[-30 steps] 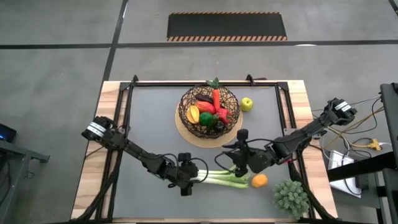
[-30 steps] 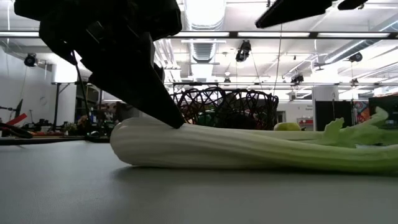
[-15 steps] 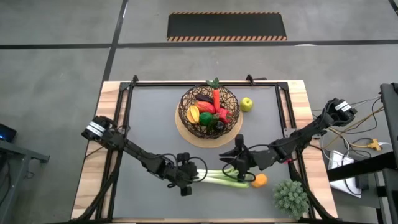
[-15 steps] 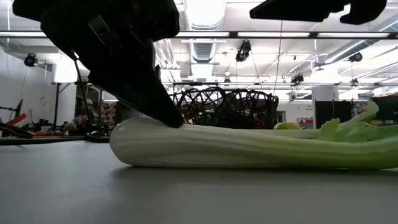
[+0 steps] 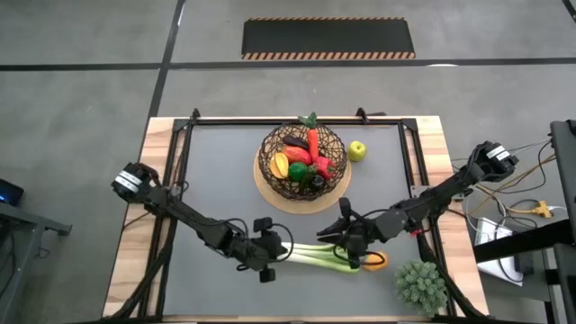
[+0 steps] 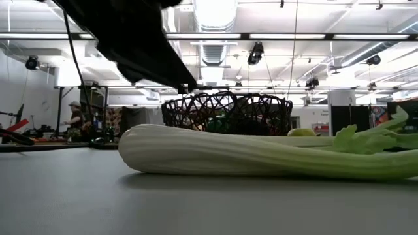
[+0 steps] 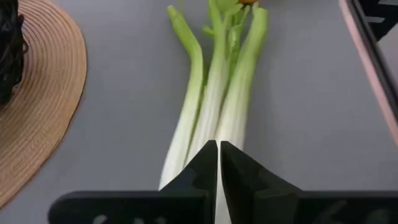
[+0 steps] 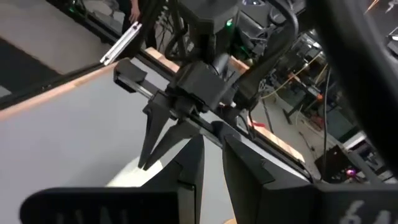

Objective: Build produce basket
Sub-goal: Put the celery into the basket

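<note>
left gripper: your fingers are clenched empty above the long white-green leek.
right gripper: can't tell its grip; it's at the leek's leaves.
dark woven wire basket: holds produce.

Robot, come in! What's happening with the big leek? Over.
Left gripper jaws shut, above leek's white end, holding nothing. Right gripper over its leafy end. Basket waiting.

Bright, even overhead light; soft shadows
</note>
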